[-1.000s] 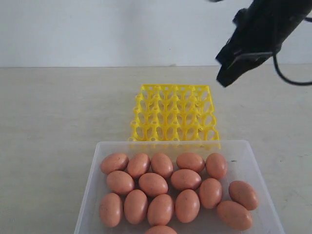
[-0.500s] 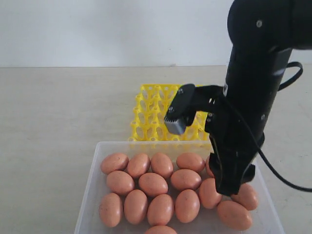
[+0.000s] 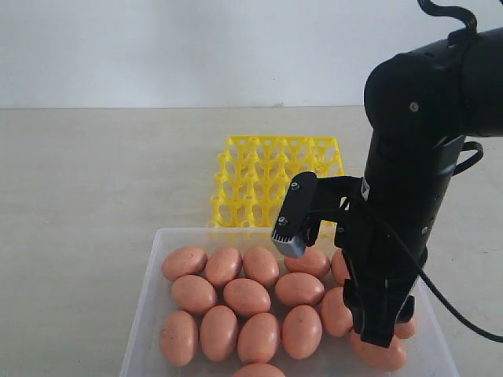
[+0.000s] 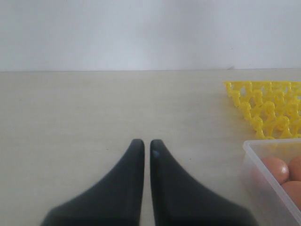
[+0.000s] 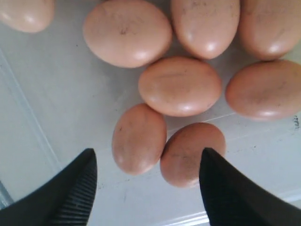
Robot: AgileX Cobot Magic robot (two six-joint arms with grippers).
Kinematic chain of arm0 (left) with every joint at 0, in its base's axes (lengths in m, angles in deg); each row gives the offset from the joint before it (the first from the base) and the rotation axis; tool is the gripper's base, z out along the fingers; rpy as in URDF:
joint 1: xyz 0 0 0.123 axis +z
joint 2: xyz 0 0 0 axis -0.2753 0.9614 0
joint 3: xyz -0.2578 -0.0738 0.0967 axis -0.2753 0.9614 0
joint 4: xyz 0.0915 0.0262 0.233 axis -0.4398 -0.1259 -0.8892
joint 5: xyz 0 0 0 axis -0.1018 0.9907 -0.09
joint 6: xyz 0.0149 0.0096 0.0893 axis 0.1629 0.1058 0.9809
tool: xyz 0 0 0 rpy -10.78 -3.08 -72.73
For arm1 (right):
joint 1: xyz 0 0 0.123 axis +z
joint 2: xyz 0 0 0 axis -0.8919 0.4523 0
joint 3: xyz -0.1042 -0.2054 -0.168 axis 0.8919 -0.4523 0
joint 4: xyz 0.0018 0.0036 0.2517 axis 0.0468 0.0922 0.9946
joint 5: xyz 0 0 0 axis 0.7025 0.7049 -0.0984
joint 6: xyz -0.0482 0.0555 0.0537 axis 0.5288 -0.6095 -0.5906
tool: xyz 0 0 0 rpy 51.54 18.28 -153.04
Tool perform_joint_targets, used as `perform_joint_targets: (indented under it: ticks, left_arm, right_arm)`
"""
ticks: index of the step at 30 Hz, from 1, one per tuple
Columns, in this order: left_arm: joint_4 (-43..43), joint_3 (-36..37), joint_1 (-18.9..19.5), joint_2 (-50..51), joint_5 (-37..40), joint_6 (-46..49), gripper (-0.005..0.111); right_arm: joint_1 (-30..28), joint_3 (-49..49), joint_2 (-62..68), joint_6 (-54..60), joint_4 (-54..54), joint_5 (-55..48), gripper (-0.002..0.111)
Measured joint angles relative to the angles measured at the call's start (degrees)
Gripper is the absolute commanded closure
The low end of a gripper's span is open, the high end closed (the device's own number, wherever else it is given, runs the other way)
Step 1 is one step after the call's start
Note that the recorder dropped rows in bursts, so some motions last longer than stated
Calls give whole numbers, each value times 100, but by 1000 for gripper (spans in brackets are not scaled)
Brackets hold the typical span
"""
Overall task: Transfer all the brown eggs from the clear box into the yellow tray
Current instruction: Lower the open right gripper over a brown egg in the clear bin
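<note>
On beige table (image 3: 94,173), white wall (image 3: 157,47), right gripper (image 5: 146,152) wide over eggs (image 5: 179,86), left gripper (image 4: 146,143) closed

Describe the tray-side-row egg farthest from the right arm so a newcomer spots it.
Find the clear box in front of the yellow tray. Eggs line its tray-side wall; take the leftmost egg in the exterior view. Only it sits by the box's corner, nothing on its left.
</note>
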Motion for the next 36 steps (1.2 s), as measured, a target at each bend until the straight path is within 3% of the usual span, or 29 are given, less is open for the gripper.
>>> perform_joint_targets:
  ticks: [25,36]
  left_arm:
    - [0,0,0,0,0,0,103]
    - [0,0,0,0,0,0,103]
  right_arm:
    - [0,-16,404,176,311,170,53]
    - [0,-960,404,235,67,1073,53]
